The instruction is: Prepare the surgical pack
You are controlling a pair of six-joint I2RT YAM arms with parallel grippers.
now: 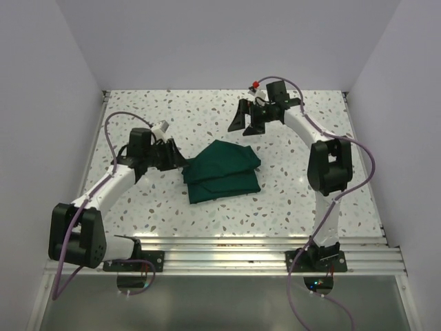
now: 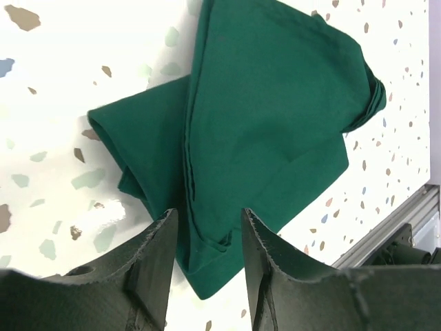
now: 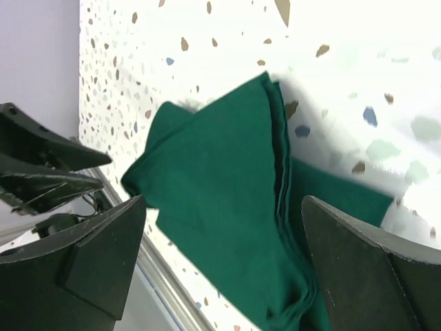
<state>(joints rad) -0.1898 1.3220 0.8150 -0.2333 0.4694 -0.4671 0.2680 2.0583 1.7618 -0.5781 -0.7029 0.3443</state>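
Found the left pincer point(image 2: 207, 221) with jaws apart at the left edge of the folded dark green cloth drape point(image 1: 224, 172), clamped on nothing. Saw the drape lying in the middle of the white speckled counter point(image 1: 289, 200), its layers a little uneven. Found the right pincer point(image 3: 224, 207) wide apart beyond the far side, not touching. Judged best to lift straight up, without dragging the folds. Saw no tray or container; contents, if any, hidden.

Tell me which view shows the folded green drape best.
Left wrist: the drape fills the frame, its layered folds sharp; only its near end is partly hidden by the left gripper's fingers. Top external shows the whole drape, but small. Right wrist shows it partly, cut off at the bottom edge.
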